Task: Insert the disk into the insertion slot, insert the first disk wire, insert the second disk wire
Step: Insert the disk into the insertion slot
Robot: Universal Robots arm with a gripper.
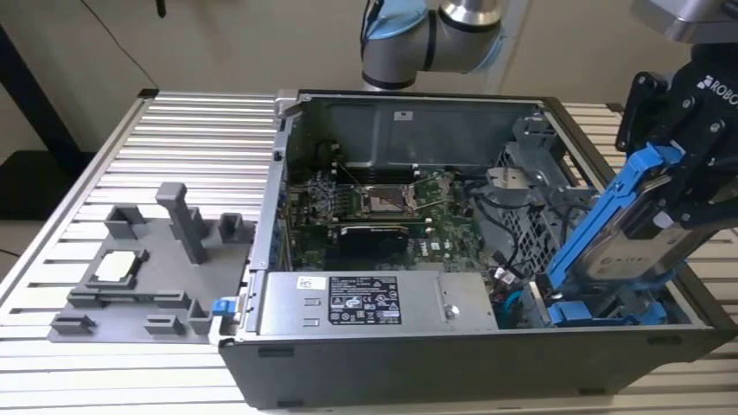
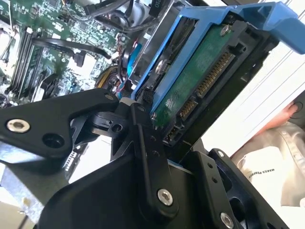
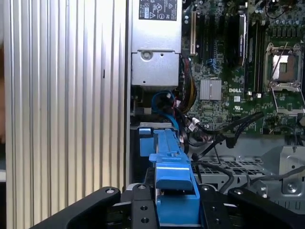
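My gripper (image 1: 678, 192) is shut on the disk (image 1: 638, 252), a silver drive in a bright blue carrier, gripping its upper end. The disk hangs steeply tilted over the open computer case, at the exterior view's right. Its lower end dips into the insertion slot (image 1: 576, 304), the grey cage bay at the case's near right corner. In the second wrist view the disk (image 2: 200, 78) shows its green board and connectors above my black fingers (image 2: 145, 143). In the first wrist view the blue carrier (image 3: 170, 167) runs out from my gripper (image 3: 174, 202) toward the bay. Blue wires (image 3: 164, 98) curl beside the bay.
A grey power-supply box (image 1: 363, 303) lies along the case's near wall. The motherboard (image 1: 369, 203) fills the case floor. A perforated upper cage (image 1: 524, 203) stands beside the disk. On the slatted table (image 1: 196, 130) a grey fixture (image 1: 138, 268) sits at the exterior view's left.
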